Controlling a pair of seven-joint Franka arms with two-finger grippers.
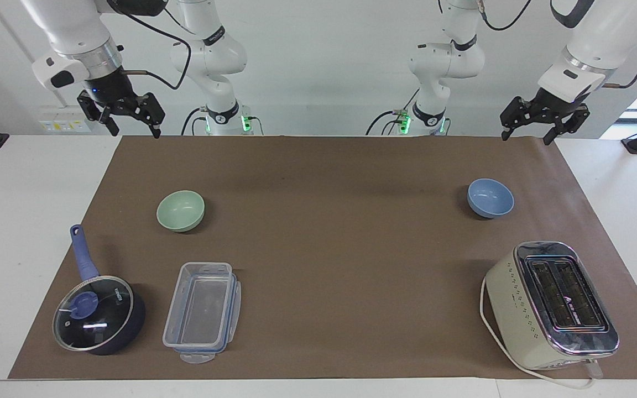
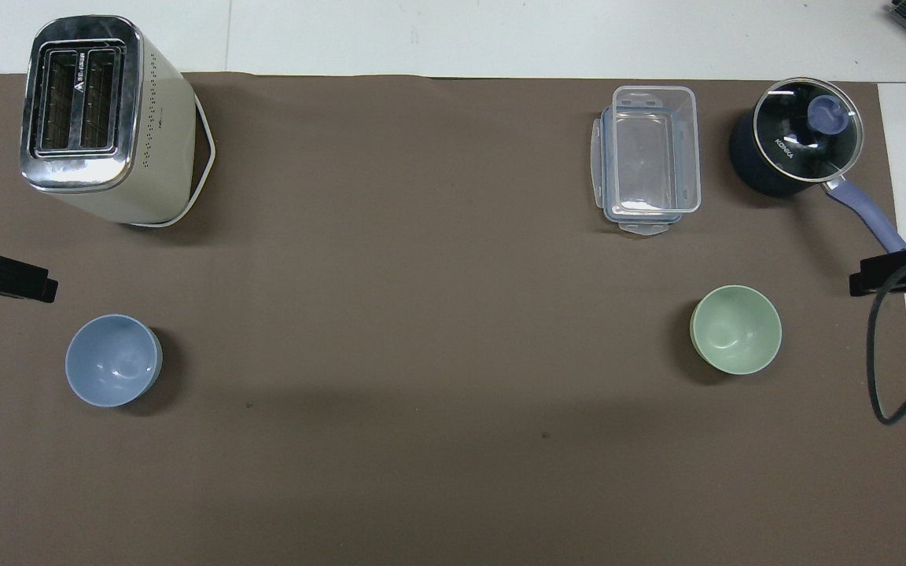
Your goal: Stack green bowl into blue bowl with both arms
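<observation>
I have both arms waiting, raised over the brown mat (image 1: 340, 232) that covers the worktop (image 1: 14, 232). The left gripper (image 1: 535, 131) hangs over the mat at the left arm's end, its jaws spread wide and holding nothing. The right gripper (image 1: 130, 122) hangs over the mat at the right arm's end, likewise wide and empty.

The green bowl (image 1: 181, 210) stands upright on the mat toward the right arm's end, well apart from the blue bowl (image 1: 490, 198), which stands upright toward the left arm's end. Both bowls are empty.

Farther from the robots than the green bowl I see a clear plastic container (image 1: 202, 305) and, beside it, a dark blue pot (image 1: 99, 312) with a glass lid. A cream toaster (image 1: 552, 304) sits farther out than the blue bowl.
</observation>
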